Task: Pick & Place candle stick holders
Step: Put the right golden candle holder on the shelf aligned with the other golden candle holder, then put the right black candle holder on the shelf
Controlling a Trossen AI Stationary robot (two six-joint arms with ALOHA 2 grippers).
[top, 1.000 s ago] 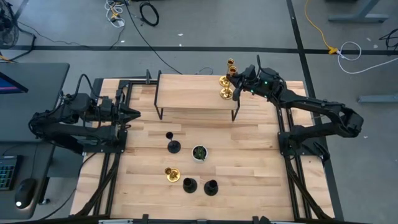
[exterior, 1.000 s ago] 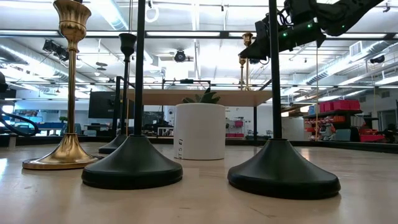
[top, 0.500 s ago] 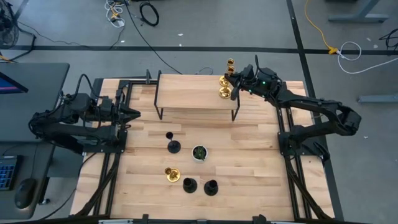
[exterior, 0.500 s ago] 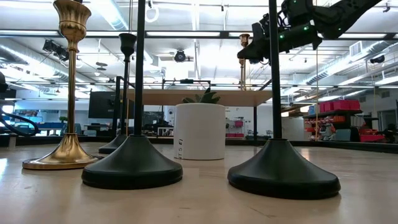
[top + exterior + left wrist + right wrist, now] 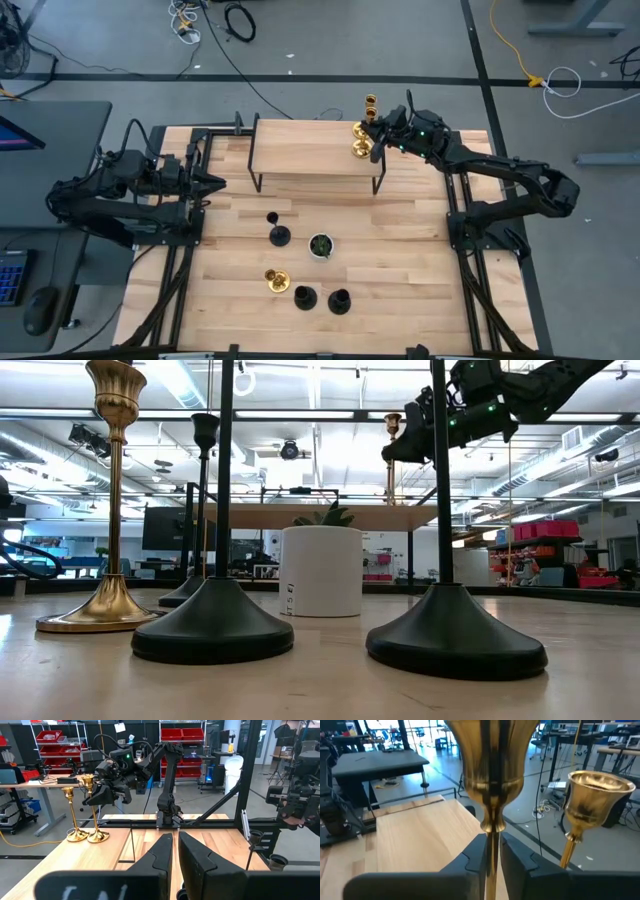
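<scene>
Right tool (image 5: 378,140) is slightly open around the stem of a gold candle stick holder (image 5: 363,150), at the right end of the raised wooden shelf (image 5: 310,150) along the counter's (image 5: 400,260) far edge. Second gold holder (image 5: 361,131) stands just beside it on the shelf's right end.

Step in hand, as I judge it: placing the second gold holder on the shelf. Base looks down on the shelf in the left wrist view (image 5: 98,838). Next move calls for parting the fingers further and backing off without clipping the neighbour, then going for the four holders on the counter: third gold holder (image 5: 275,281) and two black holders (image 5: 305,297) (image 5: 339,300) near the front edge, another black holder (image 5: 279,236) mid-counter beside the small white-rimmed pot (image 5: 320,245).

Left tool (image 5: 212,181), fingers together, waits by the counter's left edge.

Views differ: right wrist view shows the loosened grip, stem between the fingers (image 5: 517,855), cup (image 5: 491,755) above, neighbour (image 5: 594,797) to one side. Left wrist view shows both bases side by side on the shelf. High view gives layout only; low view has the front holders blocking, with the pot (image 5: 320,570) behind.
</scene>
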